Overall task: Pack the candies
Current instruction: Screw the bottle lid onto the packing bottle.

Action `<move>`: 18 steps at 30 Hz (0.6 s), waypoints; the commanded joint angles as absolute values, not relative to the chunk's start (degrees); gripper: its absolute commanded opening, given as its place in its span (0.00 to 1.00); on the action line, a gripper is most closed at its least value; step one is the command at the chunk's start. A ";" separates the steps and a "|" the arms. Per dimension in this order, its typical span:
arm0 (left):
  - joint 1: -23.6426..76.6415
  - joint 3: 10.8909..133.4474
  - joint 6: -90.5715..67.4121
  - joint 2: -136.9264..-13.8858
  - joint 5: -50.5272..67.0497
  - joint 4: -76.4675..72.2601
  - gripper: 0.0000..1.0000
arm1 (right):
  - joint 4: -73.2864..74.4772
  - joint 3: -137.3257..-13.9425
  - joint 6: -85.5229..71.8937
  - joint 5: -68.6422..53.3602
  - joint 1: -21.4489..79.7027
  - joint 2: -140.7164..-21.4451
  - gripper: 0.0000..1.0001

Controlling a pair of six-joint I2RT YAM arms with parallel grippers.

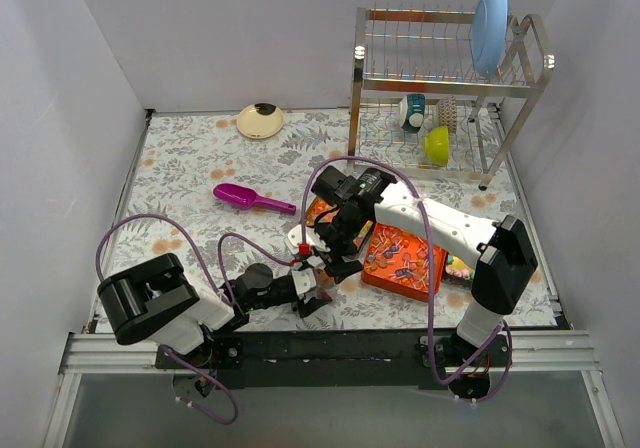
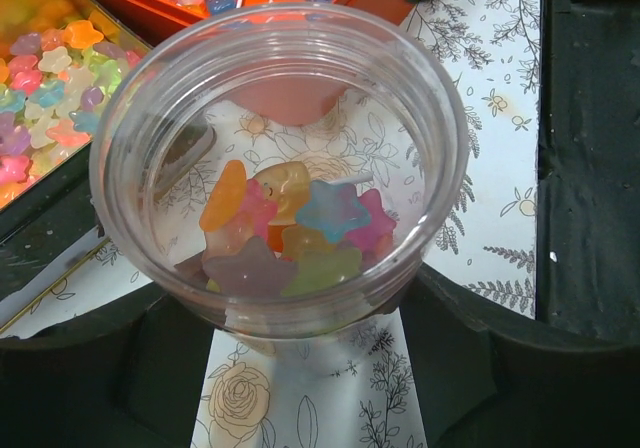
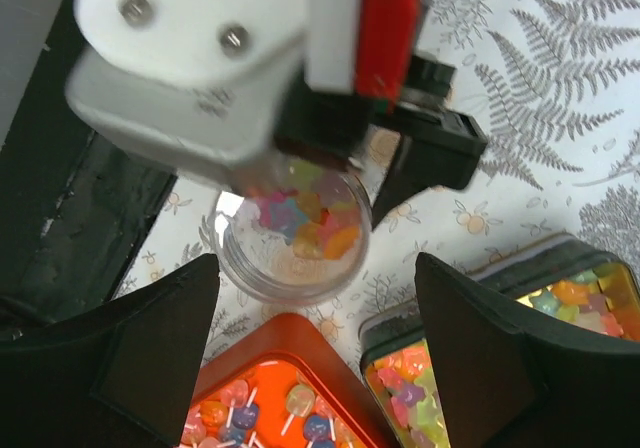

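Observation:
A clear plastic jar [image 2: 150, 148] stands on the floral cloth with several pastel star-shaped candies [image 2: 285, 233] in its bottom. My left gripper [image 2: 300, 353] is shut on the jar, one dark finger against each side. Beside it lie a gold tin of pastel candies [image 2: 45, 98] and an orange tin [image 3: 300, 353] of blue, pink and orange lollipops on white sticks. My right gripper [image 3: 315, 338] hangs open just above the jar [image 3: 240, 263] and the tins, with nothing between its fingers. From above, both grippers meet near the orange tin [image 1: 395, 283].
A purple scoop [image 1: 252, 198] lies on the cloth left of the tins. A beige dish [image 1: 260, 121] sits at the back. A metal dish rack [image 1: 445, 78] with a blue plate and cups stands at the back right. White walls close in the sides.

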State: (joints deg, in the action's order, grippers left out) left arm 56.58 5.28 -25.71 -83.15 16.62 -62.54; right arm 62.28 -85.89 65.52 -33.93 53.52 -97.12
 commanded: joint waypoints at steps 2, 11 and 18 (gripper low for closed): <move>56.60 6.33 -25.49 -84.55 13.80 -60.21 0.00 | 63.81 -84.99 65.74 -36.83 55.11 -95.36 0.85; 56.16 6.77 -26.45 -85.69 11.52 -60.38 0.00 | 61.96 -81.74 63.20 -35.25 55.55 -94.58 0.84; 55.81 7.38 -26.89 -86.57 11.08 -59.68 0.00 | 60.73 -78.49 61.09 -32.79 55.46 -92.03 0.85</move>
